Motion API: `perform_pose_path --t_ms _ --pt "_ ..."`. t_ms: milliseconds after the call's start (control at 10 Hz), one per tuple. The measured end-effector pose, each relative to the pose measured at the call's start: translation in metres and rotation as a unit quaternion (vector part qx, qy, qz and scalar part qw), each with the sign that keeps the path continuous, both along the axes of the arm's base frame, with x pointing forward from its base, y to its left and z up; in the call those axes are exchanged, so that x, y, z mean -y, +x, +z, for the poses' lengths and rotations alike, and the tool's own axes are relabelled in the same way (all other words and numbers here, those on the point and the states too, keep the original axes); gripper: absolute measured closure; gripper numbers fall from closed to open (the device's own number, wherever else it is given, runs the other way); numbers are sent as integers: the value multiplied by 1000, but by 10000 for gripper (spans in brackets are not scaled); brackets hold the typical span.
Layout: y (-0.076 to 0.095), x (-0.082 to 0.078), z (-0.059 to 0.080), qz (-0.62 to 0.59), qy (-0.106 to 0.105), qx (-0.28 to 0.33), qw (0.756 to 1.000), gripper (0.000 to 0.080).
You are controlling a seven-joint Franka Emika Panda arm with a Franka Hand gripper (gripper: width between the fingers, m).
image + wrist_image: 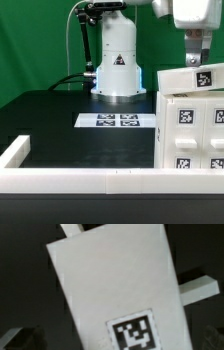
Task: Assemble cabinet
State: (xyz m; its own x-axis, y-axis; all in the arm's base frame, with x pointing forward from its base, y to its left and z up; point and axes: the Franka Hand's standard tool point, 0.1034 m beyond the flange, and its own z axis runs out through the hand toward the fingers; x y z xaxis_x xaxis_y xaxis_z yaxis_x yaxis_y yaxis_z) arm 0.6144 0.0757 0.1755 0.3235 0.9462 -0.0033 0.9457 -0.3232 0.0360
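While the gripper point(197, 58) hangs directly above the cabinet point(190, 125), its jaws stand wide open; only dark finger shapes edge the wrist view. Item: cabinet, large white tagged plastic box, standing just beside the low white rail point(90, 179), on the exterior view's right. A white tagged panel point(115, 291) fills the wrist view. Marker board point(117, 121) lies right beside the cabinet, before the arm's base point(117, 68). Handling, by judgement: rigid, light, smooth-faced, likely slippery; take hold across a thin wall edge.

Black table point(50, 115): marker board point(118, 121), cabinet point(190, 130), rail point(60, 178).
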Motion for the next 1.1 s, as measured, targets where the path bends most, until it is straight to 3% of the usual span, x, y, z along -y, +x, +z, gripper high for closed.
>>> perform_pose_path --t_ms 700,900,1100 --pt "-8 4 -16 11 -8 -14 1000 2" --pt "-7 9 -16 8 -9 -15 1000 237" --pt "-7 10 -16 9 -10 -15 1000 237"
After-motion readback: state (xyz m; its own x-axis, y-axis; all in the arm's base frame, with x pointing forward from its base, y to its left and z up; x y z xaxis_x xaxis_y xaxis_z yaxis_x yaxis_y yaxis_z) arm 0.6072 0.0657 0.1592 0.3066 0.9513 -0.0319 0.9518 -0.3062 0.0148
